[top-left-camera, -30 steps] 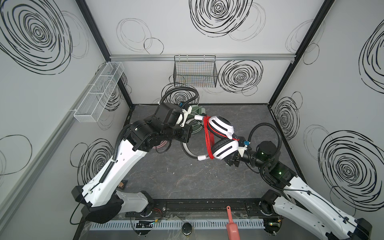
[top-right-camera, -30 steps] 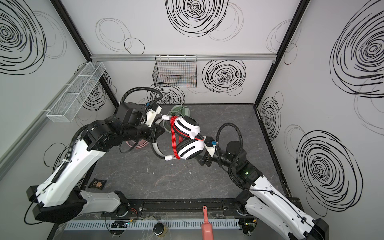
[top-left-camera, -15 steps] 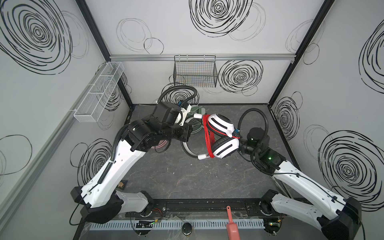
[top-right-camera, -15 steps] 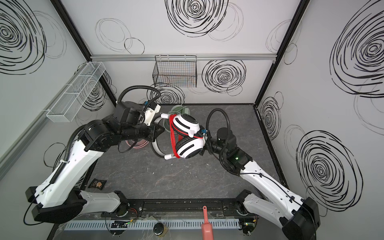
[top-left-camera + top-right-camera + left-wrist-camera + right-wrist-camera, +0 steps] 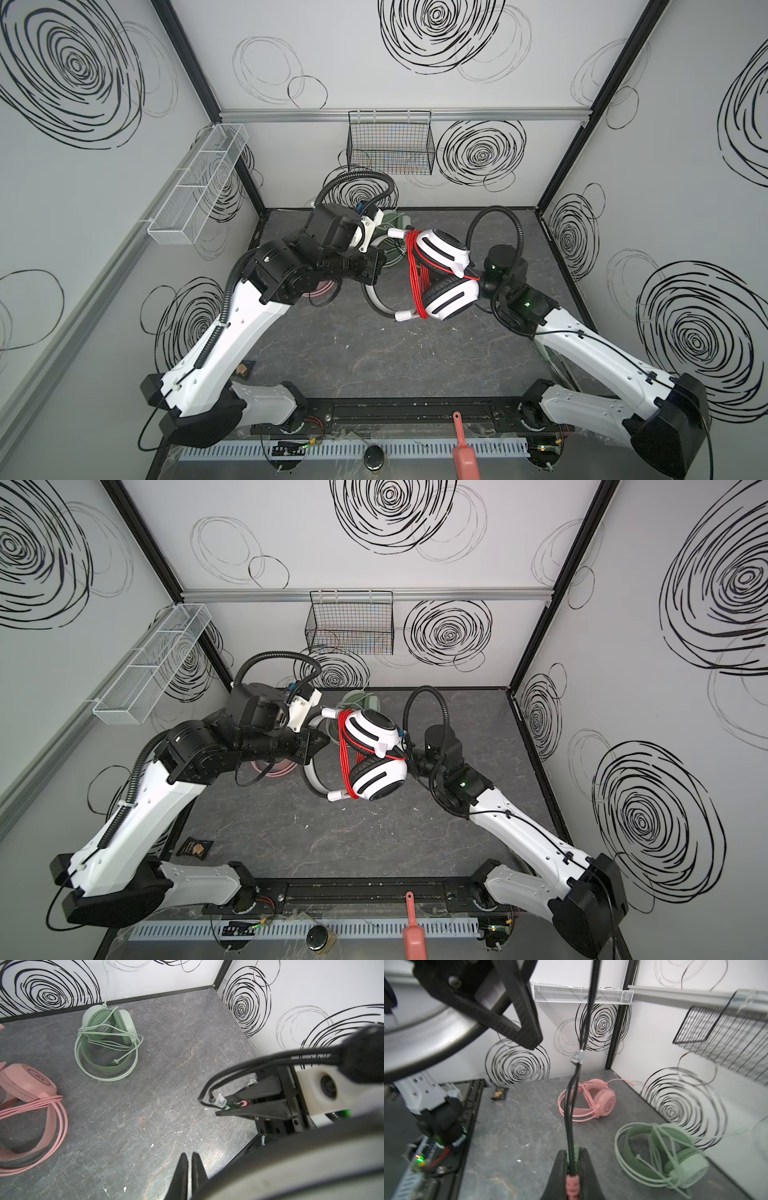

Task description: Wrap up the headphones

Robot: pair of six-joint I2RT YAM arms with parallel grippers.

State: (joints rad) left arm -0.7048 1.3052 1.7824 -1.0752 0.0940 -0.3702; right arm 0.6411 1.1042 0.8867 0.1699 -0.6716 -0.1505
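Turns of red cable (image 5: 415, 274) cross the band arms of the white-and-black headset (image 5: 442, 254). In both top views the headset hangs clear of the worktop (image 5: 374, 357), just past centre toward 1 o'clock, with its two cups stacked.

The left tool (image 5: 189, 1155) reaches in from 9 o'clock with its fingers drawn together on the grey headband. The right tool (image 5: 572, 1152) comes in from 3 o'clock and is clamped on the plug leads (image 5: 569, 1138). These are thin black strands, and their green and pink sleeves sit pinched between its pads.

The pink headset (image 5: 607, 1103) lies on the worktop at 9 o'clock beneath the left arm, its pink cable looped around the band. The mint-green headset (image 5: 104, 1022) lies at 12 o'clock by the rear wall. Its pale cable is draped loosely around it, and one strand leads up the wall.

A black wire basket (image 5: 390, 166) hangs from the rear wall rail at 12 o'clock. A white mesh tray (image 5: 195, 187) with three compartments is fixed to the left wall at 10 o'clock. The wall's swirls show through the mesh of both.
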